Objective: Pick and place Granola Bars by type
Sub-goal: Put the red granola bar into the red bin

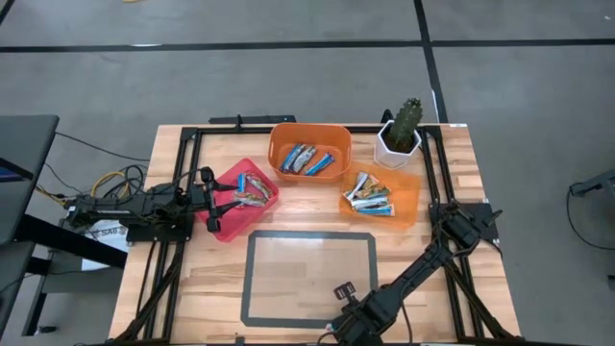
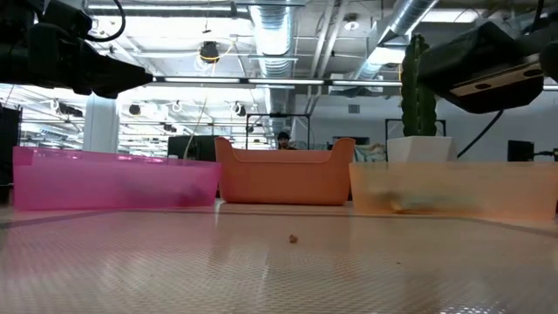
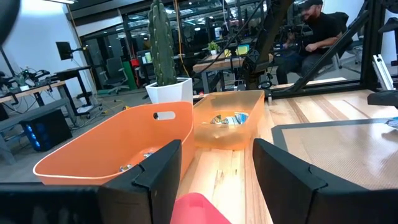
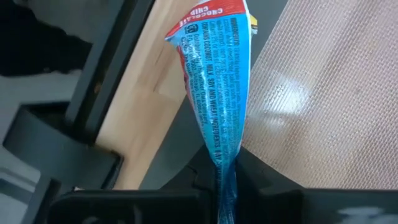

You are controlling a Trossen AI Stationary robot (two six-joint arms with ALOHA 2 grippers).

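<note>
there, a crinkled blue-and-red granola bar (image 4: 214,93)

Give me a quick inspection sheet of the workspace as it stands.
Surface: wooden table, grey mat bare.
Job's things: granola bars in pink bin, orange bin and translucent orange bin; blue bar pinched by its end.
Clutter: potted cactus; crumb.
Grippers: right gripper shut on the blue bar at the front edge; left gripper open at the pink bin.
Cables: bundle off the table's left.
Surroundings: seated person.
</note>
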